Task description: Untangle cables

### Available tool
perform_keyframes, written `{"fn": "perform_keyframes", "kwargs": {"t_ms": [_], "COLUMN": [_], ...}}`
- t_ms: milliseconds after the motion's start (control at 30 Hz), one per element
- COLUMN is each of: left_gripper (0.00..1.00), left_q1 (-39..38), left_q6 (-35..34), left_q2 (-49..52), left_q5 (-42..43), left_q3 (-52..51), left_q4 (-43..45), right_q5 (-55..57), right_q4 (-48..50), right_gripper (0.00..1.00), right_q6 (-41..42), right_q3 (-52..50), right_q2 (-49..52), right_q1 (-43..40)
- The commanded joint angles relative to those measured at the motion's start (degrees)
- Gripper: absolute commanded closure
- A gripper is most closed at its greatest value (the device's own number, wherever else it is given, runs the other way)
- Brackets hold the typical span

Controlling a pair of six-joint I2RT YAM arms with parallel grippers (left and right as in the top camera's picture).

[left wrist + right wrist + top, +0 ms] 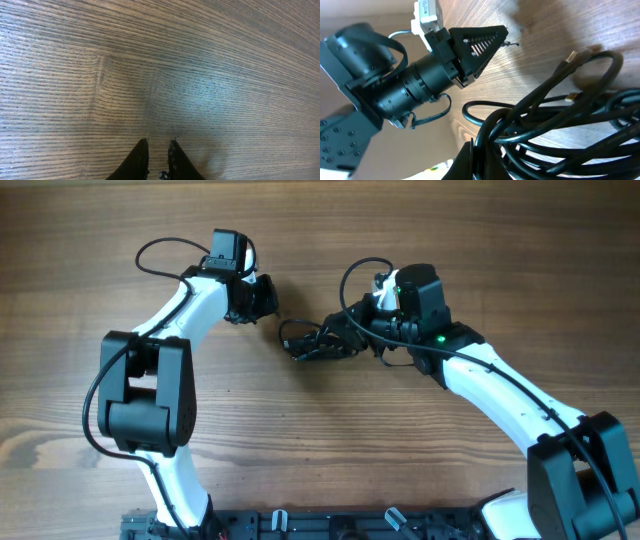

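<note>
My right gripper (pixel 335 340) is clenched on the bundle of black cables (pixel 312 340), which lies mid-table at its 9 o'clock. My left gripper (pixel 268 297), fingertips nearly together and holding nothing, hovers over bare wooden table (pixel 300 440), the cables at its 4 o'clock.

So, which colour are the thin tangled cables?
The thin tangled cables are black; the right wrist view shows it best.

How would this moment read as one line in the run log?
cables: tangled, mid-table | right gripper: shut on cables | left gripper: nearly shut, empty, apart from them
</note>
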Motion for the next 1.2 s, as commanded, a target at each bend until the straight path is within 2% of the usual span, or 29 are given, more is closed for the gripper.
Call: {"fn": "perform_keyframes", "kwargs": {"t_ms": [0,267,300,533,667,700,767,867,933,967,1033,1100,1167], "left_gripper": [0.83,0.83,0.83,0.83,0.83,0.84,0.96,0.96,0.96,0.93,0.78,0.61,0.35], "left_q1": [0.13,0.13,0.13,0.13,0.13,0.13,0.15,2.01,4.17,5.64,8.39,9.77,10.27], "left_q6": [-0.17,-0.17,-0.17,-0.17,-0.17,-0.17,-0.11,0.28,0.33,0.37,2.16,5.18,10.36], "left_q2": [0.37,0.37,0.37,0.37,0.37,0.37,0.37,-0.48,-1.25,-1.44,-1.42,-1.38,-1.33], "left_q5": [-0.55,-0.52,-0.52,-0.52,-0.52,-0.28,0.55,1.01,5.88,10.56,20.26,25.73,27.71], "left_q3": [-0.46,-0.46,-0.46,-0.46,-0.46,-0.46,-0.46,-0.46,-0.46,-0.46,-0.48,-0.48,-0.50], "left_q4": [0.02,0.04,0.02,0.02,0.02,0.00,-0.02,-0.92,-1.73,-2.21,-3.28,-4.90,-7.50], "right_q5": [0.52,1.44,2.60,4.42,4.39,4.44,5.40,6.10,6.08,6.05,6.05,6.08,6.12], "right_q4": [0.20,0.07,-0.20,-1.86,-1.84,-1.84,-1.81,-1.79,-1.79,-1.81,-1.81,-1.77,-1.49], "right_gripper": [0.92,0.93,0.96,0.96,0.96,0.96,0.96,0.96,0.96,0.96,0.96,0.96,0.96], "right_q6": [3.82,6.78,6.99,14.25,15.30,15.28,15.21,15.04,14.62,14.36,13.97,14.03,14.01], "right_q3": [1.11,1.11,1.11,1.11,1.11,1.11,1.11,1.11,1.11,1.11,1.11,1.11,1.11], "right_q2": [0.48,0.48,0.48,0.48,0.48,0.48,0.48,0.48,0.48,0.48,0.48,0.48,0.48], "right_q1": [0.00,-0.09,-0.11,-1.88,-2.29,-2.29,-2.36,-3.58,-4.52,-4.98,-5.95,-6.27,-6.34]}}
